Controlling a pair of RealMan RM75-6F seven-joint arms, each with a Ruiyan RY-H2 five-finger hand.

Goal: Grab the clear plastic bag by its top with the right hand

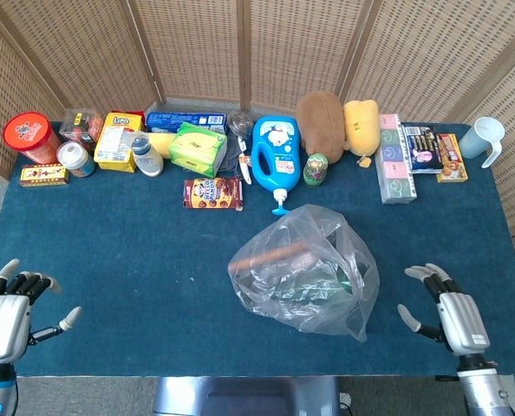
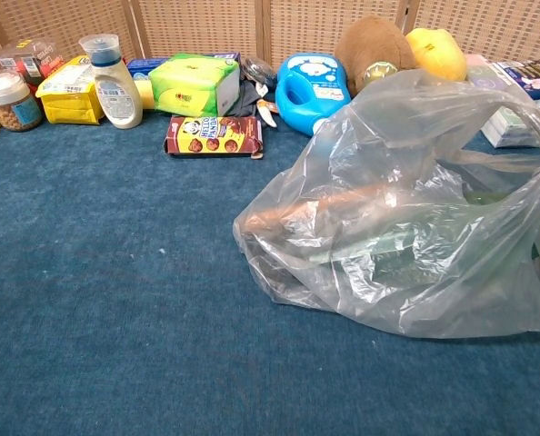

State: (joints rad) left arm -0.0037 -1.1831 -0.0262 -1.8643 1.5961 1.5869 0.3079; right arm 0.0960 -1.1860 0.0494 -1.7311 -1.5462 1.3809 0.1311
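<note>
A clear plastic bag (image 1: 308,270) (image 2: 406,209) lies crumpled near the middle of the blue table, with a brown stick-like item and dark things inside. Its top billows upward toward the back. My right hand (image 1: 448,314) is at the front right edge, to the right of the bag and apart from it, fingers spread and empty. At the front left corner my left hand (image 1: 6,312) is open too, far from the bag. Neither hand shows in the chest view.
A row of goods lines the back: red tub (image 1: 32,137), yellow box (image 1: 119,139), green tissue pack (image 1: 197,147), blue detergent bottle (image 1: 275,160), plush toys (image 1: 322,126), white cup (image 1: 485,139). A cookie box (image 1: 212,192) lies before them. A wicker screen stands behind.
</note>
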